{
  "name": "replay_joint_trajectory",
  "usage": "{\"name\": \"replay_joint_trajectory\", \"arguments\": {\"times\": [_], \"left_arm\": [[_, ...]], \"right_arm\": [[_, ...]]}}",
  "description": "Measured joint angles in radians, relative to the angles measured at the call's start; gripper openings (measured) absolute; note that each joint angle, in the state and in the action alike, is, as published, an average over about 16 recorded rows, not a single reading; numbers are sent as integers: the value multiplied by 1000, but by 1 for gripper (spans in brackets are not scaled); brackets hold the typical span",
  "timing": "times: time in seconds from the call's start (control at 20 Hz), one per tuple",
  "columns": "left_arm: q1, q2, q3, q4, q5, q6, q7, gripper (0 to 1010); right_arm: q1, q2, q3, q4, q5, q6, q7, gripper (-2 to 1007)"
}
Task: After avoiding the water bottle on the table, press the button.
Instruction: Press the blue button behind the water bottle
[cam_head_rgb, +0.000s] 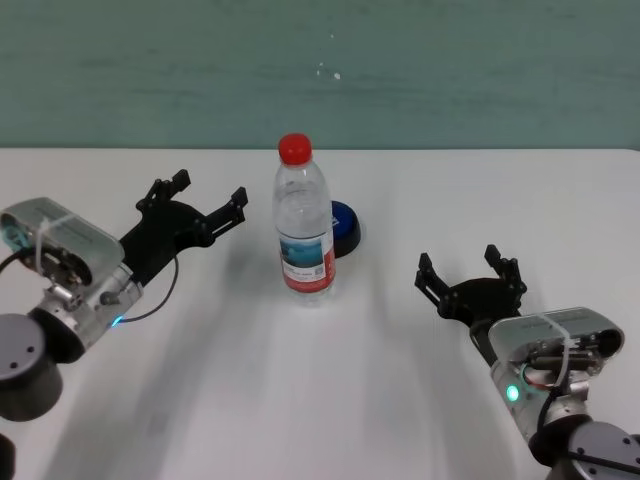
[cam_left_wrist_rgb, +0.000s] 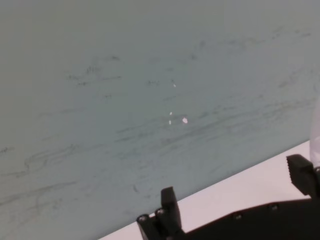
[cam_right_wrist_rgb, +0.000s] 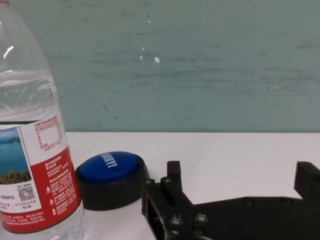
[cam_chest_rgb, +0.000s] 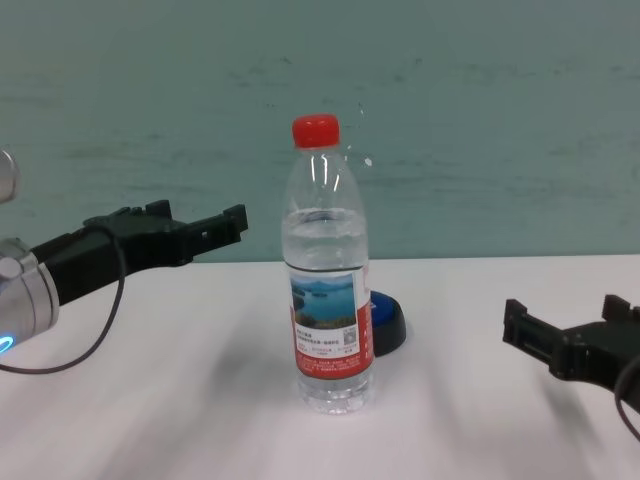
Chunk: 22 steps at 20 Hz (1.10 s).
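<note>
My left end effector (cam_head_rgb: 208, 199): spread, raised left of the water bottle (cam_head_rgb: 304, 222).
My right end effector (cam_head_rgb: 470, 270): spread, low over the worktop (cam_head_rgb: 400, 400).
Button (cam_head_rgb: 345, 227): just behind the bottle.

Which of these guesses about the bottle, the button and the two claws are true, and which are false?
1. The water bottle stands upright with its red cap on. True.
2. The button sits in front of the bottle, nearer the robot. False: in the head view it is behind the bottle, toward the wall and slightly to the right.
3. The left claw is gripping the bottle. False: it is open and apart from the bottle, off to its left.
4. The right claw is open and holds nothing. True.
5. The button is being pressed. False: neither claw touches it.
</note>
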Motion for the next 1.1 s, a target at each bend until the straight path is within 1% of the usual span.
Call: {"name": "replay_joint_trajectory", "arguments": {"times": [0.4, 1.1], "left_arm": [[-26, 0, 10, 28, 6, -5, -11, 1010], [-89, -6, 37, 99, 6, -24, -41, 1010]], "right_arm": [[0, 0, 0, 0, 0, 0, 0, 1004], [0, 0, 0, 0, 0, 0, 0, 1004]]}}
